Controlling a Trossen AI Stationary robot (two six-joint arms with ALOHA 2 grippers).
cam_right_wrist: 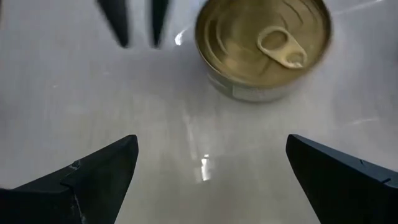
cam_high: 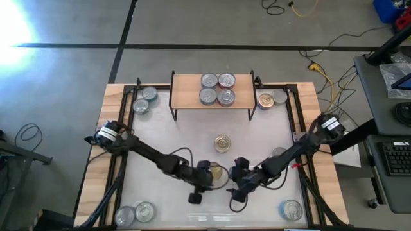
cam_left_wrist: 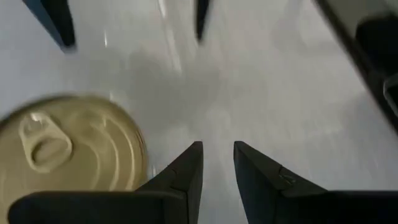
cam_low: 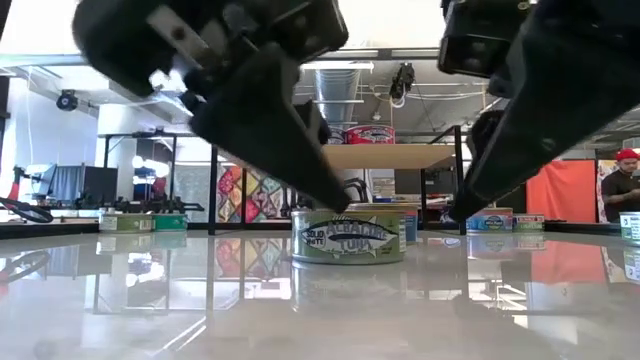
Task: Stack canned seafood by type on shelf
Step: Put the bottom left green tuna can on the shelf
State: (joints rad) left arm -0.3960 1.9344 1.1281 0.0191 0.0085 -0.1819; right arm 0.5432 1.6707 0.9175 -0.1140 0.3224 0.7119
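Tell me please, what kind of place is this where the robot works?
Most likely a robotics lab or workshop, not a home or shop. The white table stands on a bare concrete floor with loose cables, a desk with a keyboard stands beside it, and more equipment racks fill the room behind.

Both arms reach inward from the bench's side edges, elbows bent, wrists meeting near the front centre. Left pincer (cam_high: 198, 192) points down, fingers (cam_left_wrist: 186, 168) drawn nearly together with a narrow gap, gripping nothing. Right pincer (cam_high: 236, 199) hangs just beside it, fingers (cam_right_wrist: 99, 171) spread wide, empty.
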